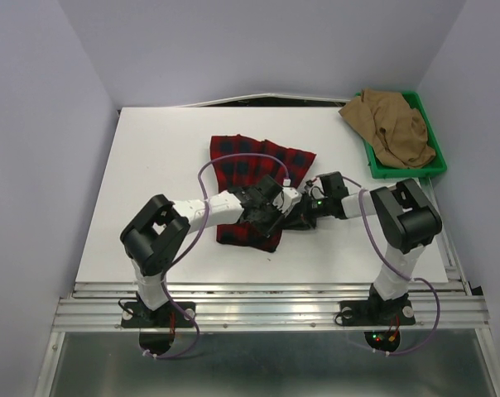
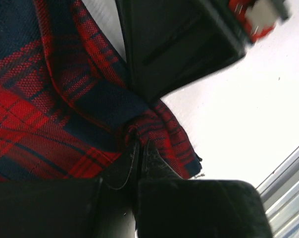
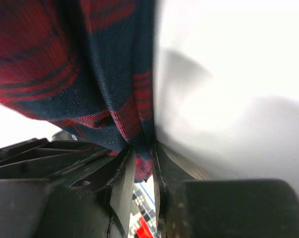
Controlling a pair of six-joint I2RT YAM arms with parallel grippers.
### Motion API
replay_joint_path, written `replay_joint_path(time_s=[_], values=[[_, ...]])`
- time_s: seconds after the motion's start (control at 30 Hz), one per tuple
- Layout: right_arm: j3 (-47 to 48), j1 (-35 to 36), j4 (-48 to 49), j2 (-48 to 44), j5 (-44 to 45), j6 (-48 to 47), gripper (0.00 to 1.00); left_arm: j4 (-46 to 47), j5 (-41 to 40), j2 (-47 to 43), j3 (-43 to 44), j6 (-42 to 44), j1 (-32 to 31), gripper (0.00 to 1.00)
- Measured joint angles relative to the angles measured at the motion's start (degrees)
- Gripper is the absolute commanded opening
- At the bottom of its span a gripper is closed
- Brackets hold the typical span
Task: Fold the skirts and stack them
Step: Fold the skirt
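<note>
A: Began with the surface (image 1: 151, 165). Found the tan skirt (image 1: 391, 124) heaped in the green tray (image 1: 406, 173) at the far right corner, not yet folded (close beside the right arm's elbow).

B: And spotted the red plaid skirt (image 1: 242, 157) where?

A: Mid-surface, spread mostly flat, with the near edge rumpled beneath the arms.

B: Checked the left end effector (image 2: 139, 146)?

A: Did. Saw it clamped tight on a bunched fold at the plaid's edge.

B: Looked at the right end effector (image 3: 143, 166) too?

A: Saw it pinching a hanging fold of the same plaid, fingers nearly together, cloth between.

B: Judged the cloth how?

A: Soft, light, limp; liable to sag and creep between holds. Expected no trouble from weight. Thought the weave grippy enough, never slippery. Reckoned it best taken at hem or waistband corners, both layers pinched together, then carried low and laid over slowly.
</note>
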Motion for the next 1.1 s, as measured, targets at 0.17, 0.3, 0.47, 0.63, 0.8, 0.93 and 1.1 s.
replay_joint_path(time_s=[0.17, 0.3, 0.47, 0.63, 0.8, 0.93, 1.1], values=[[4.31, -6.34, -13.97, -4.28, 6.29, -5.01, 0.30, 4.44, 2.84, -1.20, -3.65, -0.63, 0.20, 0.20], [10.71, -10.86, -21.18, -6.05, 10.82, -7.28, 0.35, 5.29, 4.96, -1.46, -4.55, -0.81, 0.20, 0.38], [18.88, -12.50, -24.37, -5.77, 14.97, -8.61, 0.44, 6.08, 6.73, -1.49, -4.87, -1.33, 0.17, 0.56], [25.40, -12.48, -24.70, -1.92, 17.18, -8.61, 0.48, 6.38, 7.37, -1.73, -5.09, -1.62, 0.04, 0.63], [28.00, -12.48, -25.09, 2.89, 19.32, -8.55, 0.50, 6.43, 7.39, -1.77, -5.11, -1.68, 0.00, 0.63], [29.09, -12.48, -27.36, 5.42, 20.81, -8.55, 0.57, 6.43, 7.37, -1.77, -5.11, -1.68, 0.00, 0.64], [29.86, -12.48, -28.06, 5.66, 21.68, -8.52, 0.36, 6.54, 7.32, -1.77, -5.16, -1.68, -0.04, 0.64]])
